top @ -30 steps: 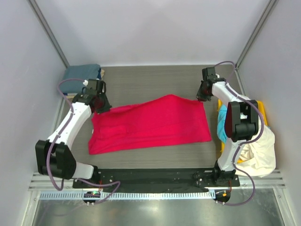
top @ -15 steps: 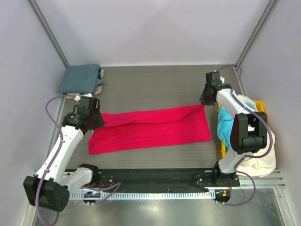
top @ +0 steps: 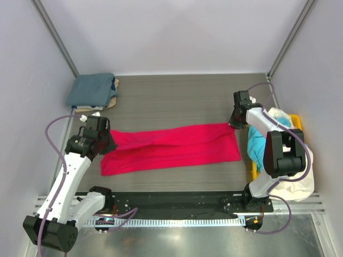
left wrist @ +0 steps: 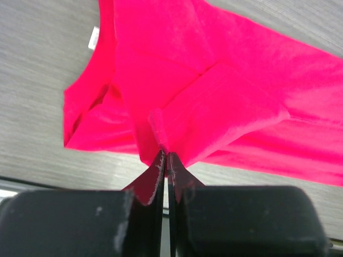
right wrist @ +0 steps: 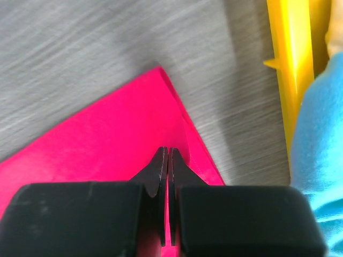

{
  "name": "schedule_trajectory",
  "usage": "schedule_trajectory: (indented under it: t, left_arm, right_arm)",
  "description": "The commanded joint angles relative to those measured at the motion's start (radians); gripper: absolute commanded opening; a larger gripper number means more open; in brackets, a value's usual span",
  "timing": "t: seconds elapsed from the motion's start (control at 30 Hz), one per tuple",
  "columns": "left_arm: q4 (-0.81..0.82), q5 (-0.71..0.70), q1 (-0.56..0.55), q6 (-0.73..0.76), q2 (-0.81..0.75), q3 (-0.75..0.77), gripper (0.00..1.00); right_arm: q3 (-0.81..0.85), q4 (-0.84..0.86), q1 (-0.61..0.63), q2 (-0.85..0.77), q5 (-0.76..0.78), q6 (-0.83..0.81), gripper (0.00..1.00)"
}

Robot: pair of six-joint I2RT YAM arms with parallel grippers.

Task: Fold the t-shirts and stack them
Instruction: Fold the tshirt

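T-shirts: one red-pink (top: 171, 147), one blue-grey (top: 91, 89)

L hand (left wrist: 166, 153) & R hand (right wrist: 168, 151): both pinched tight.

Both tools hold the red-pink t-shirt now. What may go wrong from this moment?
1. The left tool pinches only a thin ridge of the red-pink t-shirt, so the cloth may slip out.
2. The shirt's left end lies bunched, so the fold may come out uneven.
3. The right tool grips the shirt's edge close to the yellow bin; a sideways move might bump it.
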Motion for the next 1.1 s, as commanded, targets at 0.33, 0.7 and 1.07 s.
schedule_trajectory:
  t: [0.33, 0.7, 1.07]
  left_arm:
    - [-0.141, 0.009, -0.002, -0.03, -0.111, 0.04, 0.48]
    - [0.138, 0.067, -0.018, -0.102, 0.082, -0.097, 0.47]
    - [0.454, 0.064, -0.045, -0.148, 0.442, -0.203, 0.44]
  right_arm:
    - [-0.049, 0.034, -0.017, -0.139, 0.022, 0.036, 0.74]
    - [0.037, 0.077, 0.242, -0.069, -0.044, -0.016, 0.72]
    - [-0.145, 0.178, 0.302, 0.134, -0.069, 0.01, 0.69]
